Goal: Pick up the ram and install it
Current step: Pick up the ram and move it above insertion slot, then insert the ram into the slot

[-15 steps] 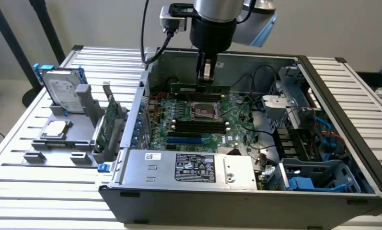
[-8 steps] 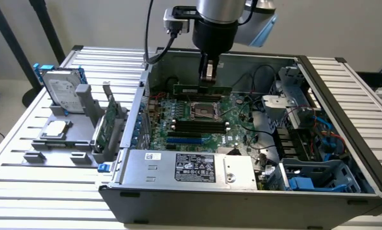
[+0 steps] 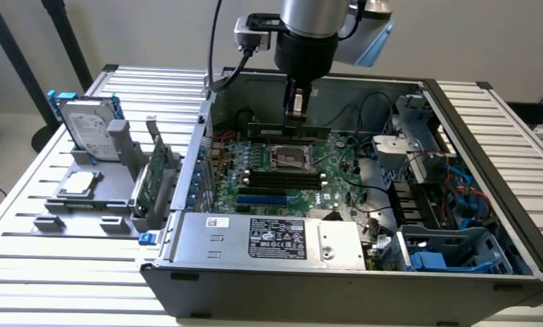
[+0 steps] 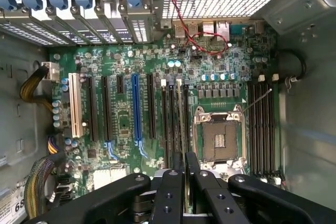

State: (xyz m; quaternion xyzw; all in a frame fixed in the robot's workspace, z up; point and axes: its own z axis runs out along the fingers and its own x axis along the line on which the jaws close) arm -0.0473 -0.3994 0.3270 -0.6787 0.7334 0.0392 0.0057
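My gripper (image 3: 296,114) hangs inside the open computer case (image 3: 489,225), shut on the ram (image 3: 269,127). The ram is a long thin green strip held level just above the motherboard (image 3: 253,194), at the far side of the CPU socket (image 3: 289,155). In the wrist view the two black fingers (image 4: 170,192) are pressed together on the ram (image 4: 180,116), seen edge-on as a pale thin line. It runs along the black memory slots (image 4: 168,119) beside the CPU socket (image 4: 218,140).
A grey holder (image 3: 116,204) at the exterior view's left carries a hard drive (image 3: 89,129), a CPU (image 3: 78,182) and a taller green expansion card (image 3: 153,180). The power supply (image 3: 262,238) fills the case's near side; cables and drive cages (image 3: 435,204) crowd its right.
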